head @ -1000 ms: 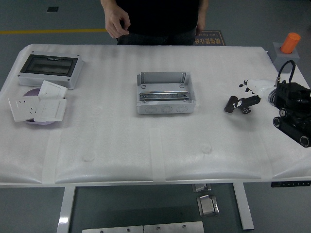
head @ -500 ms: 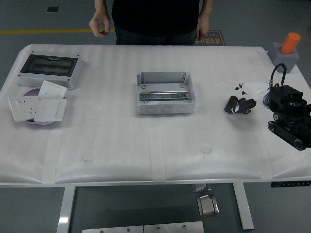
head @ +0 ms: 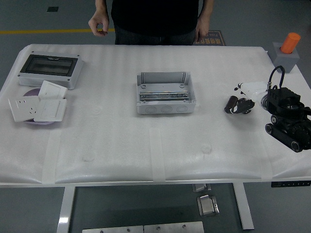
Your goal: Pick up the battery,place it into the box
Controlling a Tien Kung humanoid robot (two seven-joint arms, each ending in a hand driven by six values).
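Now, by label:
Battery: a small dark cylinder lying on the white table, right of centre, well apart from the box.
Box: grey open junction box at the table's middle, a metal rail inside.
Right hand: comes in from the right edge; its fingertips seem to touch the battery, but whether they are clamped on it or merely against it cannot be told.
Between battery and box: bare foam-covered table.
Left side: a clear-lidded enclosure, and white socket plates stacked over a purple disc.
Far right corner: orange cylinder on a grey block.
Person: standing at the far edge, hands at their sides.
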